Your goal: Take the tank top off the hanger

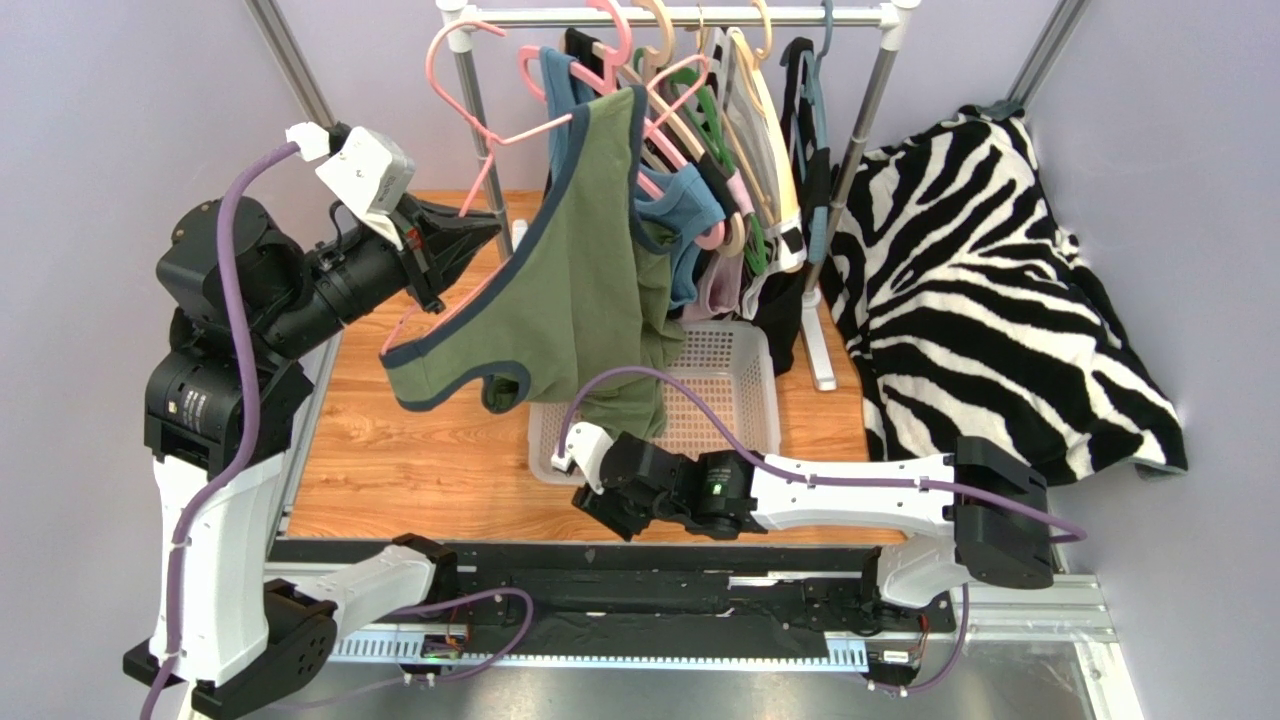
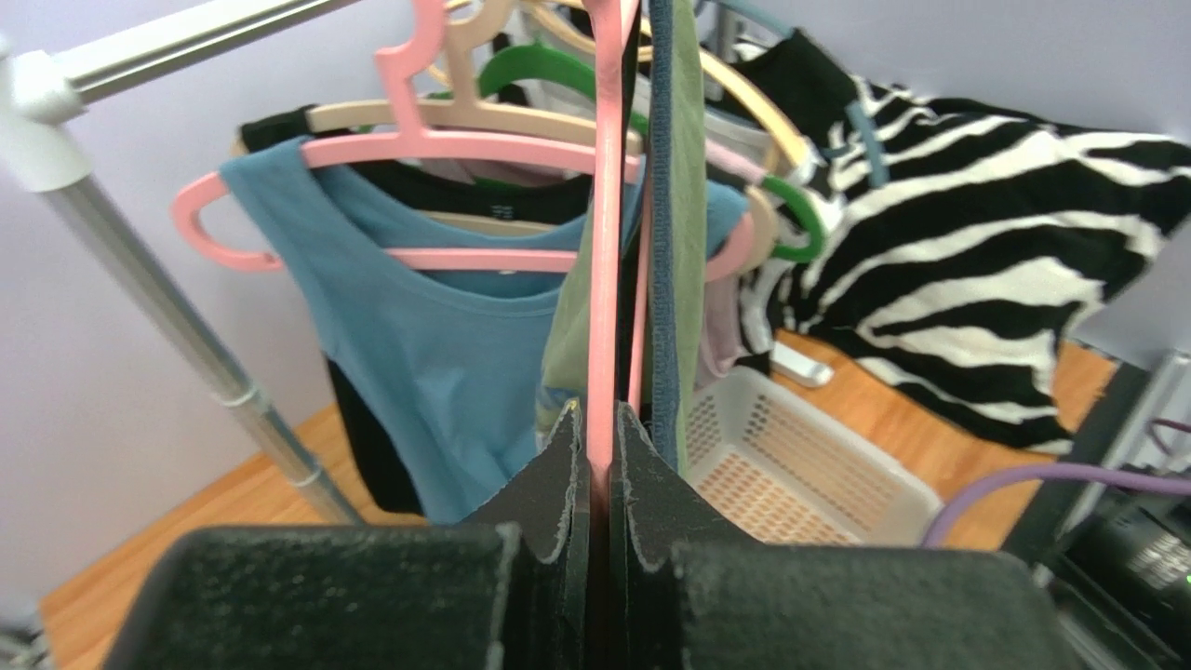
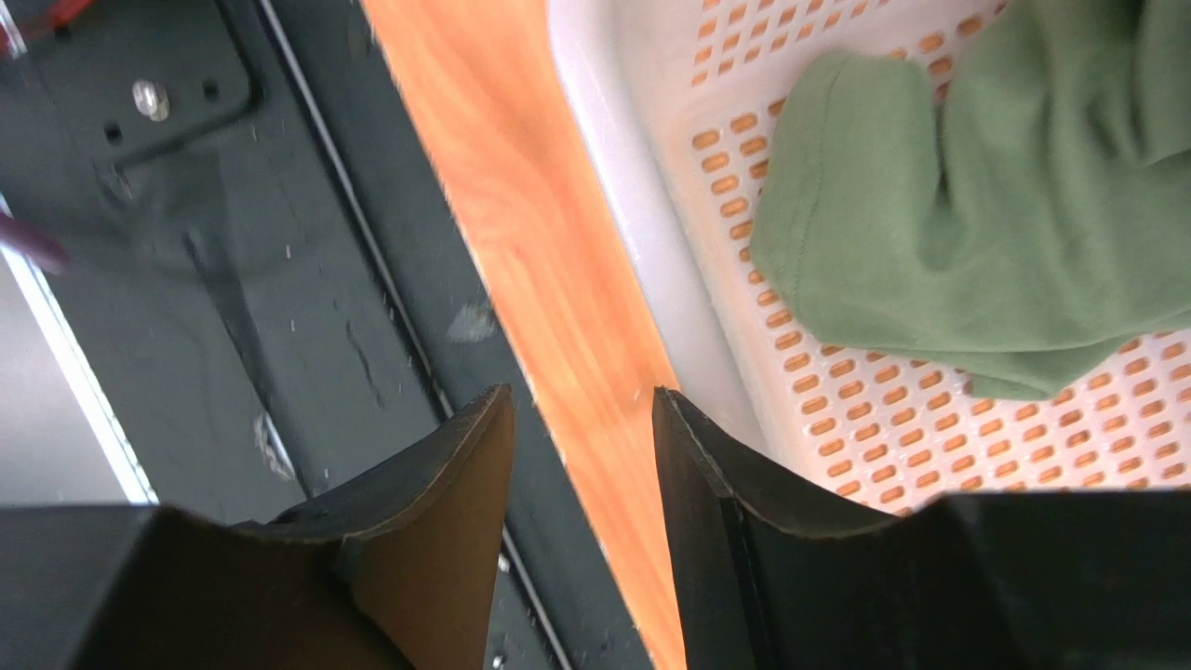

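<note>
The green tank top with navy trim hangs from a pink hanger in front of the rail, drawn out toward the left. Its lower end lies bunched in the white basket. My left gripper is shut on the hanger. In the left wrist view the pink hanger bar runs straight up from between the jaws of the left gripper, and the tank top hangs just right of it. My right gripper is low at the basket's near left corner, open and holding nothing. The right wrist view has that gripper over the table edge, beside the green cloth in the basket.
A clothes rail at the back carries several more hangers and garments, among them a blue top on another pink hanger. A rail post stands at the left. Zebra-striped cloth is draped at the right.
</note>
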`<act>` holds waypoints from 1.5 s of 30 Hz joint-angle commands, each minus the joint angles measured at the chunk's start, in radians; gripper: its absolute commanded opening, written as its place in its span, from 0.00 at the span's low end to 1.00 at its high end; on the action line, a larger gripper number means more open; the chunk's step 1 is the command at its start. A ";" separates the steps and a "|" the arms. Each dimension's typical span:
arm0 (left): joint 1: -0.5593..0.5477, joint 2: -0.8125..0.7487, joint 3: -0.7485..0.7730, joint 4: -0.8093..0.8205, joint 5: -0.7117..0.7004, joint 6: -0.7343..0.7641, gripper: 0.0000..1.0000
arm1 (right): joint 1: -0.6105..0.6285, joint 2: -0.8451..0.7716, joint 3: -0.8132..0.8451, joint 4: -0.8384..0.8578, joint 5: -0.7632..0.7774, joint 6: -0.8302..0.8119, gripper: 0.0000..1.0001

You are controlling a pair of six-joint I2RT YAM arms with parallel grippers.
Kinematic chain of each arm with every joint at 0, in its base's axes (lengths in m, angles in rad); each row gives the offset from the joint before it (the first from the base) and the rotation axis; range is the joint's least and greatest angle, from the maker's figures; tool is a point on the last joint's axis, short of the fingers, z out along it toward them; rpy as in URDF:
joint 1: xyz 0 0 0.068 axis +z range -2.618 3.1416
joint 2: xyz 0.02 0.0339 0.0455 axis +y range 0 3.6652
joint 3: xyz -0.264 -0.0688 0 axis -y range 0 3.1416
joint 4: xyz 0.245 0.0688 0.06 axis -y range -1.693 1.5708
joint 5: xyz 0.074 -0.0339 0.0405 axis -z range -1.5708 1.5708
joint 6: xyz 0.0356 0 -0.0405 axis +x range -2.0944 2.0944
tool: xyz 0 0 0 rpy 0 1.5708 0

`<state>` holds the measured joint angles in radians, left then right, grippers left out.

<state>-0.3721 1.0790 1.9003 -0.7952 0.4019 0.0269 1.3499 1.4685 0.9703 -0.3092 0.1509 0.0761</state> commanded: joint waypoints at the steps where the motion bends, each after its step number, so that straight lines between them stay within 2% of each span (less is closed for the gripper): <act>1: -0.005 0.019 0.060 -0.056 0.176 -0.053 0.00 | -0.008 0.006 0.070 0.070 0.006 -0.030 0.48; 6: -0.005 0.032 0.023 -0.136 0.262 0.013 0.00 | -0.008 -0.085 0.125 -0.005 -0.014 -0.013 0.50; 10: -0.007 0.033 -0.023 -0.160 0.255 0.083 0.00 | -0.005 -0.268 0.157 -0.125 0.004 0.036 0.57; 14: -0.025 0.050 -0.050 -0.160 0.235 0.119 0.00 | -0.006 -0.544 0.116 -0.117 0.149 0.074 0.62; 15: -0.033 0.056 -0.056 -0.162 0.223 0.136 0.00 | -0.006 -0.586 0.104 -0.110 0.174 0.085 0.66; 18: -0.102 0.059 -0.089 -0.165 0.168 0.183 0.00 | -0.006 -0.681 0.082 -0.079 0.292 0.099 0.68; 21: -0.133 0.065 -0.104 -0.165 0.176 0.179 0.00 | -0.005 -0.685 0.064 -0.059 0.407 0.091 0.69; 29: -0.139 0.044 -0.087 -0.157 0.224 0.157 0.00 | -0.006 -0.567 0.146 0.057 0.628 0.005 0.69; 35: -0.140 0.013 -0.119 -0.157 0.244 0.149 0.00 | -0.006 -0.519 0.177 0.188 0.739 -0.048 0.66; 45: -0.145 -0.037 -0.170 -0.193 0.222 0.206 0.00 | -0.009 -0.491 0.222 0.271 0.754 -0.127 0.65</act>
<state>-0.5106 1.0718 1.7451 -1.0122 0.6086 0.1921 1.3430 0.9607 1.1461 -0.1177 0.8677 -0.0048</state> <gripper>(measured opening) 0.041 0.650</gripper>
